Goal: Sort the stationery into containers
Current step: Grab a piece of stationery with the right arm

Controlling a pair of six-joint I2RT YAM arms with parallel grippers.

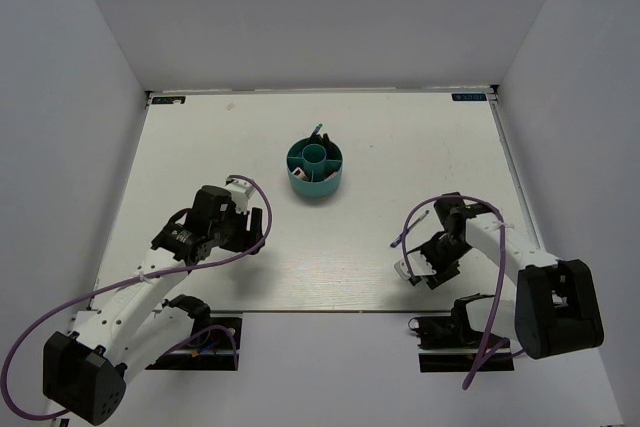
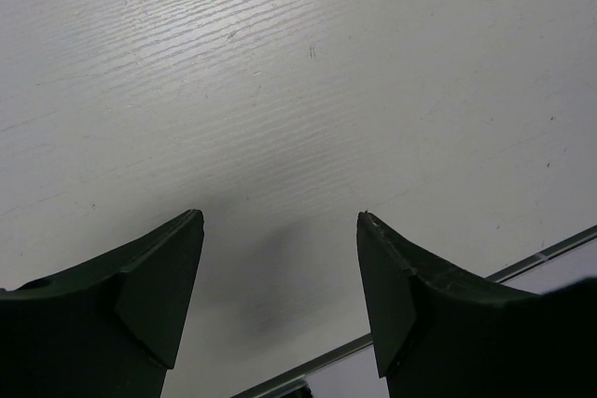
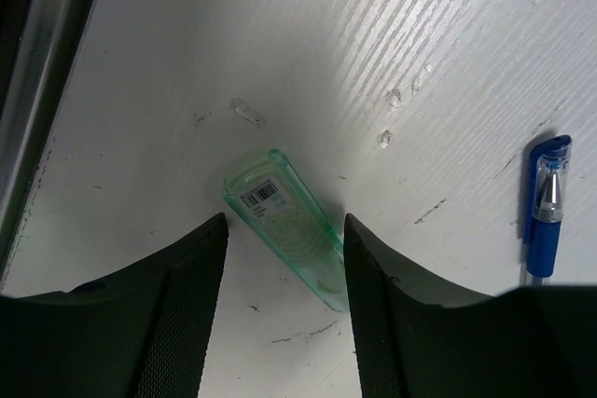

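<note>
One item concerns us now: the pale mint piece [image 3: 291, 240], lying flat on the counter [image 1: 400, 147] near its front-right edge, well apart from the teal organiser [image 1: 316, 188] at mid-counter. The right jaws are spread open and straddle the piece, one finger each side; we can't tell if either touches it. It sits at a slant to the gap, barcode end away from the wrist. A blue pen [image 3: 544, 207] lies off to one side, outside the jaws. The left jaws are open too, w/ nothing between them, over the counter. We judge this as the approach to a pick, the sort partly done, since the organiser seems to hold a few bits. Next move: lower, close across the narrow width approx. mid-length, lift, carry to a compartment. The tapered, slick-looking plastic may twist or slip.
</note>
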